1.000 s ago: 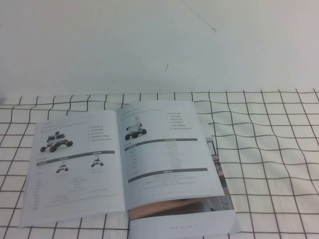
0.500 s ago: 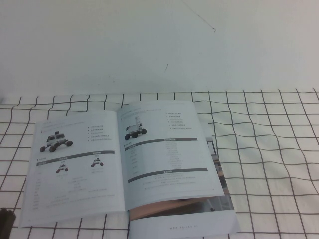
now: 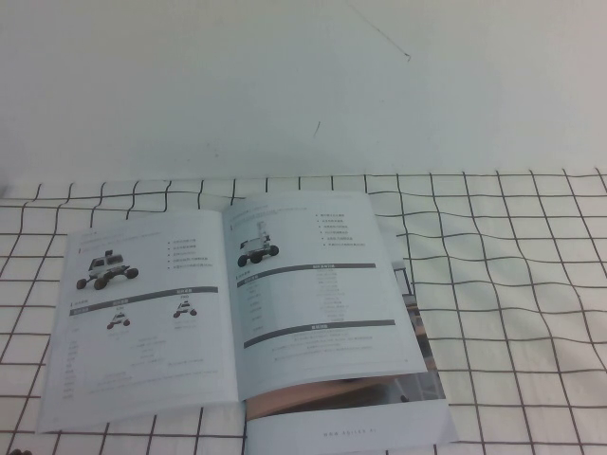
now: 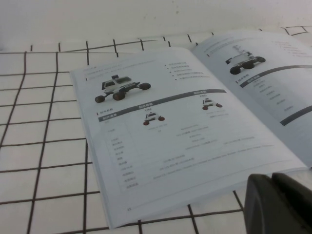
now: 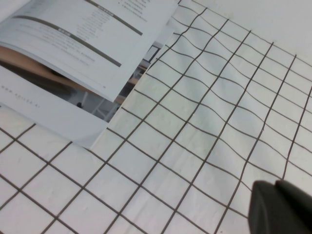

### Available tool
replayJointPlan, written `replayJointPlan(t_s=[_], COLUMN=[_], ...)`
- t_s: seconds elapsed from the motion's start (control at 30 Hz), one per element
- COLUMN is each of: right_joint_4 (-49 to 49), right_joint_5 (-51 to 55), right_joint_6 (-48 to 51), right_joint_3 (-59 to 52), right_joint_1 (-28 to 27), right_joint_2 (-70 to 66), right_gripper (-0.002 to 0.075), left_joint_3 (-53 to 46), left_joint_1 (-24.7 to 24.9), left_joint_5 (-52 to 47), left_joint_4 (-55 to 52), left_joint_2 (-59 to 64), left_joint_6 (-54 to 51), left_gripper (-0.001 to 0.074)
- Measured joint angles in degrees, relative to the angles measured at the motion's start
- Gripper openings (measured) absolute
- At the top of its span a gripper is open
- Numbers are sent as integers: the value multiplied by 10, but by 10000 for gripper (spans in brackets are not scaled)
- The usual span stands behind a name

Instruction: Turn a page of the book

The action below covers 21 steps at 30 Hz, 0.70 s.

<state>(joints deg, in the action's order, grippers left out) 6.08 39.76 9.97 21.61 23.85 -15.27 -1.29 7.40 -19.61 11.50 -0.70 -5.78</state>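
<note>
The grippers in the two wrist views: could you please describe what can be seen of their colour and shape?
Little shows. The left gripper appears in the left wrist view as a matte black, rounded block with a thin seam down it, near the book. The right gripper looks alike in the right wrist view: dark, smooth, round-edged, above the checked cloth. No cables or markings are visible. Neither arm shows in the high view.

White book (image 3: 237, 313) with dark grey bars, black-gridded white cloth (image 3: 512, 284)
</note>
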Motion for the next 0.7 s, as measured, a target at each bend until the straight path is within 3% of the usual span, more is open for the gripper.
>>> replayJointPlan(t_s=[0.7], right_joint_4=[0], right_joint_5=[0], right_joint_6=[0], right_joint_3=[0], right_joint_1=[0], right_joint_2=[0], right_gripper=[-2], left_joint_3=[0], left_joint_1=[-2], left_joint_5=[2], left_joint_4=[-26], left_joint_2=[0], left_joint_6=[10], left_gripper=[-2])
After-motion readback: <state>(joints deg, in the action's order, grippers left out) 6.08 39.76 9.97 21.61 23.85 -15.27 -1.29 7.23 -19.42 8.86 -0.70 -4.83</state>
